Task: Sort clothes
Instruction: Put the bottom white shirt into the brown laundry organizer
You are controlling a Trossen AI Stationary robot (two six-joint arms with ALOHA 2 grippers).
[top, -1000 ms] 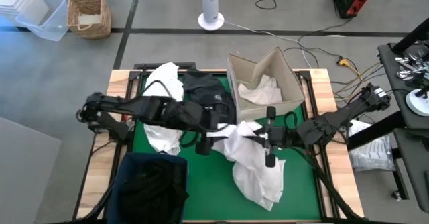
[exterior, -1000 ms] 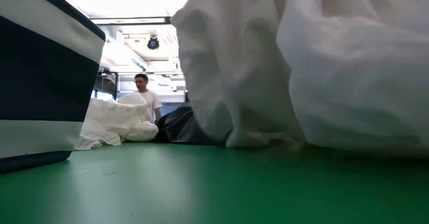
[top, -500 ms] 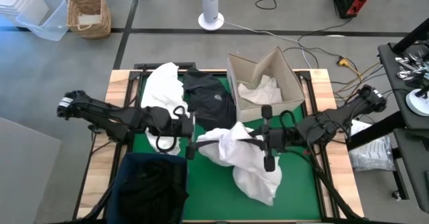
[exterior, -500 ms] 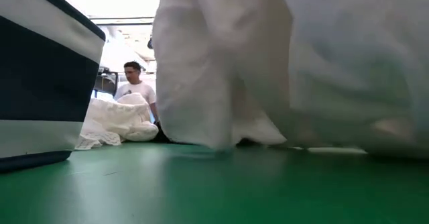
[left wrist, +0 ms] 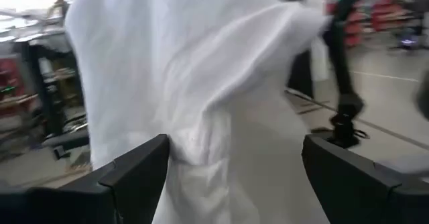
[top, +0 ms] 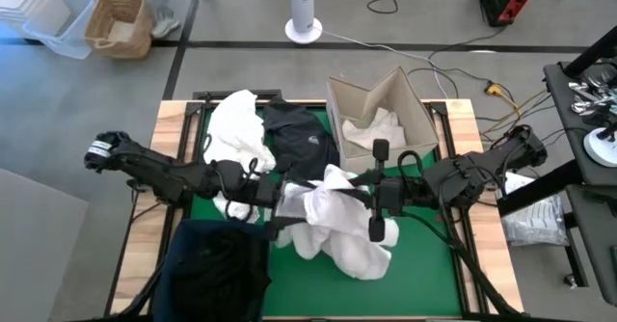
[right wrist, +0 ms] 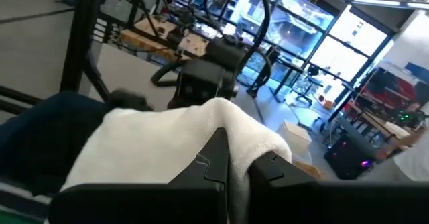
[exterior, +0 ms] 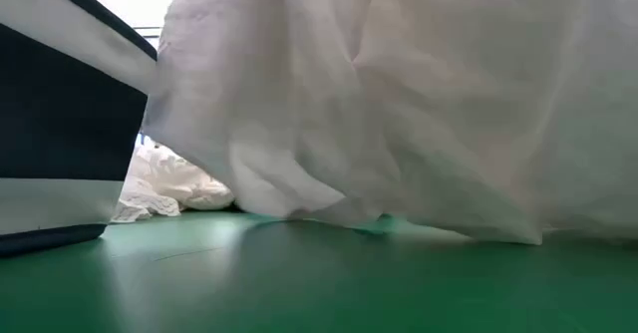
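Note:
A white garment (top: 342,221) hangs at mid-table from my right gripper (top: 337,191), which points level and is shut on the garment's top. The garment's lower end (top: 364,256) hangs just above the green mat and fills the low view (exterior: 399,94). My left gripper (top: 287,212) stands open and level at the garment's left side. In the left wrist view its two fingers (left wrist: 137,174) stand either side of the hanging cloth (left wrist: 221,117). I cannot tell whether they touch it. My right gripper pinches a bunched fold at the garment's top (right wrist: 224,120) between its two shut fingers (right wrist: 216,158), coming level from the table's right. The cloth drapes over the fingertips. The garment hangs below the gripper, and its lower end (exterior: 384,225) is just clear of the mat.
A beige cardboard box (top: 416,120) with white cloth inside stands at the far right. A black garment with a small logo (top: 301,139) and a white one (top: 236,129) lie at the far left. A navy fabric bin (top: 217,269) stands at the near left corner.
My right gripper has risen with the white garment. The garment's top has lifted and its body has drawn in toward the table's left, while its lower end has come just off the mat. My left gripper has pulled back toward the left and tipped from pointing down to level, staying open.

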